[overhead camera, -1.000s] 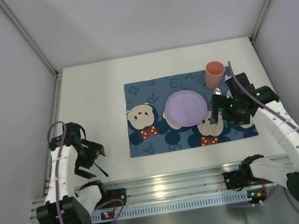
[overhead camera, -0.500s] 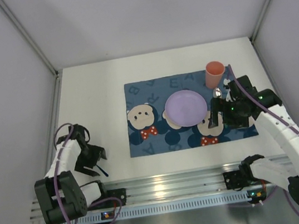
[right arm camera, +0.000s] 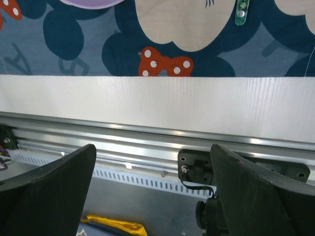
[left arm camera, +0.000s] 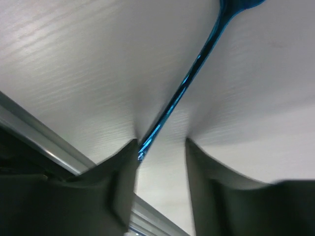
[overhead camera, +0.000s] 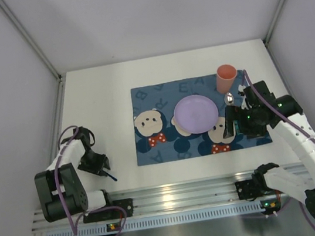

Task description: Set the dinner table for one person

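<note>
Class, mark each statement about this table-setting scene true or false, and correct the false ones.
1. The round lilac plate lies on the blue cartoon-mouse cloth placemat. True.
2. The salmon-pink plastic cup stands on the plate. False: it stands at the placemat's far right corner, apart from the plate.
3. The left gripper straddles a thin shiny blue utensil handle lying on the white tabletop. True.
4. The right gripper is shut on the cup. False: its jaws stand wide open, holding nothing.
</note>
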Robot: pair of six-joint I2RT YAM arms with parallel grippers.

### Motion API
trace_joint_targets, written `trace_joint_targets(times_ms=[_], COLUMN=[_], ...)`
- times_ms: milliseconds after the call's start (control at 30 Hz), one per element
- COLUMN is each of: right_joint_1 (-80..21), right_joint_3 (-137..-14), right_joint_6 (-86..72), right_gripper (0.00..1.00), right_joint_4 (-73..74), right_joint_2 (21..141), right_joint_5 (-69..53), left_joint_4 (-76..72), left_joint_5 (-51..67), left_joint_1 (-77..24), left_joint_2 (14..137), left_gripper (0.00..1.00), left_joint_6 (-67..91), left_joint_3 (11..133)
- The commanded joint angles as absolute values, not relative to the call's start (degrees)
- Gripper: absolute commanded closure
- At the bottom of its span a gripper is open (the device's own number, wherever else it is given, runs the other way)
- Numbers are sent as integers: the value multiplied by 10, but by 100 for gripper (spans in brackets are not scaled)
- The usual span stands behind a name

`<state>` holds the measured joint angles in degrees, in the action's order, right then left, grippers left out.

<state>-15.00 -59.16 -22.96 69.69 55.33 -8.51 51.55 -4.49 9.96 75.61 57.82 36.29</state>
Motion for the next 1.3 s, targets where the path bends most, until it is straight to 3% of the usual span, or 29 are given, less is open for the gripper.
trace_joint_targets(times_ms=[0,67,100,133,400,600,933,1267], right_joint_1=[-156,-156,-156,-156,-156,-156,-156,-156], right_joint_3=[-629,-635,-636,-635,-615,-602,-597,-586], right_joint_6=[-226,-228,-228,-229,-243,-253,-257,-262], right_gripper=[0,0,0,0,0,0,0,0], right_joint_4=[724,730,736,737,742,729,701,700], right_joint_2=[541,538,537,534,514,508,518,498], right_joint_5=[-68,-64,-60,-58,-51,-54,-69,-67], left_joint_4=[422,414,408,403,401,436,456,483], left_joint_5=[-124,-124,-123,-121,-135,-145,-131,-32], left_joint_1=[105,107,107,107,103,87,-91,-299], left_joint_2=[837,862,868,875,915,872,877,1053], left_gripper=[62,75,93,100,100,100,100,100], left_joint_6=[573,564,564,563,510,461,410,363], left_joint_3=[358,374,377,381,438,540,696,816])
